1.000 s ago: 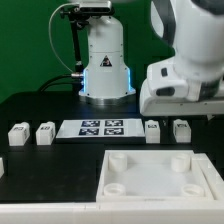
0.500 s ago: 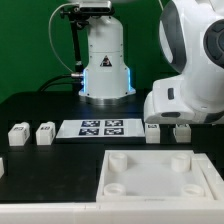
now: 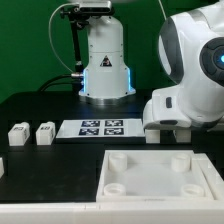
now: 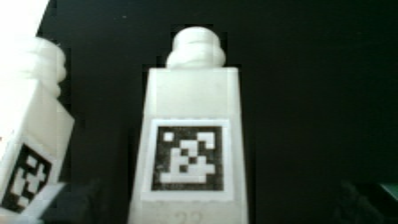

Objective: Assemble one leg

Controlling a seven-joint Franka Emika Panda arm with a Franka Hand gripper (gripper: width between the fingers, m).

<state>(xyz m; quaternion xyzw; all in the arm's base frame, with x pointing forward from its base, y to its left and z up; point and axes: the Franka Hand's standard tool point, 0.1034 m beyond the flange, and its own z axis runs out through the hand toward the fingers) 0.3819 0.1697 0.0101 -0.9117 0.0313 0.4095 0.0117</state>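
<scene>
- At the exterior view's far left, the leftmost leg (image 3: 17, 134) and a second leg (image 3: 45, 133), just beside each other on the dark surface (image 3: 40, 105). Well apart from the arm, so seemingly parked as spares, with marker faces kept in the camera's sight for tracking.
- Next along, the marker board (image 3: 100, 127), flat on the surface between the two pairs of legs. Carrying tags only, so a fixed reference rather than a part.
- Behind it, the robot base (image 3: 105, 65), set centrally, probably for equal reach to either side.
- Nearer the camera and toward the right, the tray (image 3: 150, 188), lying with its round corner sockets upward, presumably for taking a leg's peg from above.
- At the right, the arm (image 3: 195, 90), hanging low over the right-hand pair, with only the lower parts of both legs showing beneath it.
- In the wrist view, the target leg (image 4: 191, 110), centred and lengthwise in the frame, rounded peg at one end, marker face toward the camera. A neighbouring leg (image 4: 36, 120) just beside it, a dark gap between. Centred so, most likely, for a grasp across the narrow sides.
- Pincer hidden behind the arm's bulk in the exterior view, its fingers only faintly visible in the wrist view. Released, not clenched. No sign of the leg off the surface, so judged an approach step, the task barely begun.
</scene>
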